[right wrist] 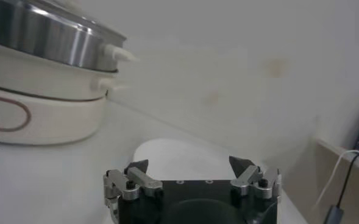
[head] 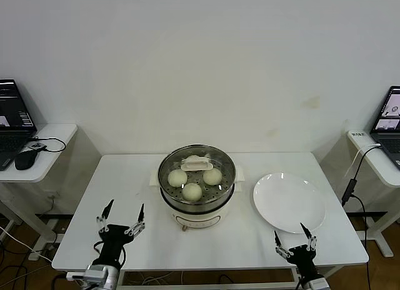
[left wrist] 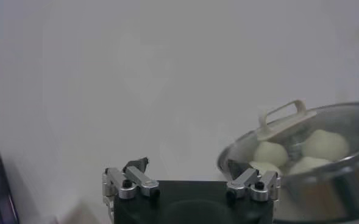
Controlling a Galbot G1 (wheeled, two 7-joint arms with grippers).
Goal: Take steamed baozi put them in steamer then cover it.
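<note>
The steamer (head: 196,205) stands mid-table on its cream base. The glass cover (head: 209,159) lies on top of the pot, its cream handle (head: 194,163) at the centre. Through it I see three baozi: one (head: 177,177), one (head: 212,176) and one (head: 192,191); a fourth is hidden under the handle or cannot be made out. My left gripper (head: 124,210) is open and empty near the table's front left edge. My right gripper (head: 294,236) is open and empty at the front right. The left wrist view shows the covered steamer (left wrist: 325,182) with baozi (left wrist: 325,145) inside.
A flat white plate (head: 289,202) lies empty right of the steamer; it also shows in the right wrist view (right wrist: 179,159). Side desks with laptops stand at far left (head: 9,124) and far right (head: 389,124). A cable (head: 350,190) hangs beside the table's right edge.
</note>
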